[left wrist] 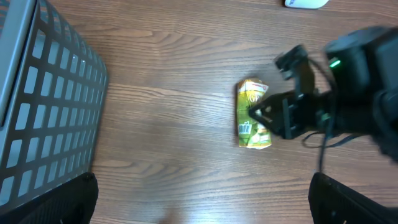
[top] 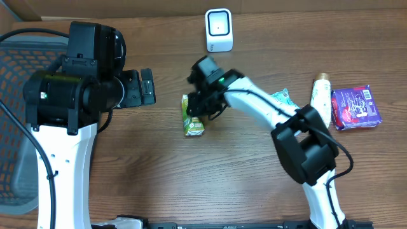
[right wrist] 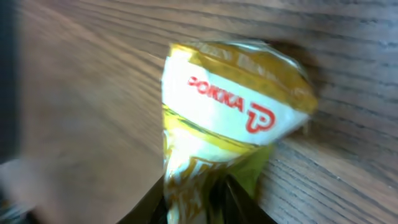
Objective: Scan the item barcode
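- mesh basket (top: 25, 70) at far left edge of the table (top: 140, 165); nothing seen in the part of it that shows; plays no part yet
- left gripper (top: 143, 88) just right of the basket, fingers spread wide, holding nothing; well apart from the item; looks parked, waiting
- drink pack (top: 193, 119), yellow-green with red lettering, lies on the bare wood near table centre, right of the left gripper; this I take to be the item to scan; in the overhead and left wrist views it rests on the table, not lifted
- right gripper (top: 202, 105) is down on the pack's upper right side; the right wrist view shows the crumpled pack pinched between the two dark fingers (right wrist: 242, 202); I read it as clenched on the drink pack
- white scanner unit (top: 219, 30) stands at the far edge, up and slightly right of the pack, near but clearly apart; nothing is in front of it
- bottle (top: 322, 95) and purple packet (top: 356, 107) lie at the right, just beside each other, untouched
- progress, as a judgement: reach done and grip apparently made; lift, carry to the scanner and turning the barcode toward its face are all left; no barcode visible in any view, so which face must be presented cannot be told; early stage, perhaps a third of the way
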Robot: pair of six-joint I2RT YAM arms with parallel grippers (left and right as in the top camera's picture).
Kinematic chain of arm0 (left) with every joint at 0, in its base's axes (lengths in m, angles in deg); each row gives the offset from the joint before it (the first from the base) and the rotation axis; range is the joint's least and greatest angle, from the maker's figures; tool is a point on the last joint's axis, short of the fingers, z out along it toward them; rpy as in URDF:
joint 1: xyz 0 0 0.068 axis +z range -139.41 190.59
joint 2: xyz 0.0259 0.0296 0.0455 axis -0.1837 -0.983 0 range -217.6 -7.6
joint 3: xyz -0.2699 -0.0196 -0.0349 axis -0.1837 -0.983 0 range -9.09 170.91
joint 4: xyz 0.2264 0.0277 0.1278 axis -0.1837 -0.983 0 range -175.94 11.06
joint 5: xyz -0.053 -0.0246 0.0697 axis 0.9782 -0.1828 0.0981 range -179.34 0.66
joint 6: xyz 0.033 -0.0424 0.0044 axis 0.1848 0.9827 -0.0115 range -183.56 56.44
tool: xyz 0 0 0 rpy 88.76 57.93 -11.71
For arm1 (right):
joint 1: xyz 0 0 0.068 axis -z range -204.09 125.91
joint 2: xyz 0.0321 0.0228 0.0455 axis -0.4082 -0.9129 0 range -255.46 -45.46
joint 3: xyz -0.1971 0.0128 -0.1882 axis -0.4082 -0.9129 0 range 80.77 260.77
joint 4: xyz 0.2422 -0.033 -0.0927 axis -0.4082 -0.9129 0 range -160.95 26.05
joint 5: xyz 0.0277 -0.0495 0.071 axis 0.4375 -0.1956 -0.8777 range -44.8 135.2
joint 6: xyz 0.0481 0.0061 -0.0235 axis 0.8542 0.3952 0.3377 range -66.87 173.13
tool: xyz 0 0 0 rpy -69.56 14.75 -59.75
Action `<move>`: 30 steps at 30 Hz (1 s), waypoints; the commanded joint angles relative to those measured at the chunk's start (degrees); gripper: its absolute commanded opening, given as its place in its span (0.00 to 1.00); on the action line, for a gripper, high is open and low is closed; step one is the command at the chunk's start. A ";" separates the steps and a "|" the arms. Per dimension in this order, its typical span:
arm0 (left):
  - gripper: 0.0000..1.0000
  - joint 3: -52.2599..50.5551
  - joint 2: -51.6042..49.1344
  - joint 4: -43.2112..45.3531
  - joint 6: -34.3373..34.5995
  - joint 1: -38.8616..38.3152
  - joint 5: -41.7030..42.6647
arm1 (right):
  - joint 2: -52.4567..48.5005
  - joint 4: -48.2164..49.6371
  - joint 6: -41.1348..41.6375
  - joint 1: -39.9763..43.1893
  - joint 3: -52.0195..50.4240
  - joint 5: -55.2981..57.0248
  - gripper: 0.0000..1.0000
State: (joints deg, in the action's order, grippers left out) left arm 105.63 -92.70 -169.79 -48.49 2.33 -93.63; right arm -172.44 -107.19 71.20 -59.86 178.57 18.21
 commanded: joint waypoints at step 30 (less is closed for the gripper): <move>1.00 0.17 0.09 0.04 0.81 -0.04 -0.13 | 2.14 3.58 1.29 -2.91 1.27 22.73 0.61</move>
State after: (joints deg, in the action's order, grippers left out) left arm 105.63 -92.70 -169.79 -48.49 2.33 -93.63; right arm -172.33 -104.02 69.91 -61.33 178.46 29.84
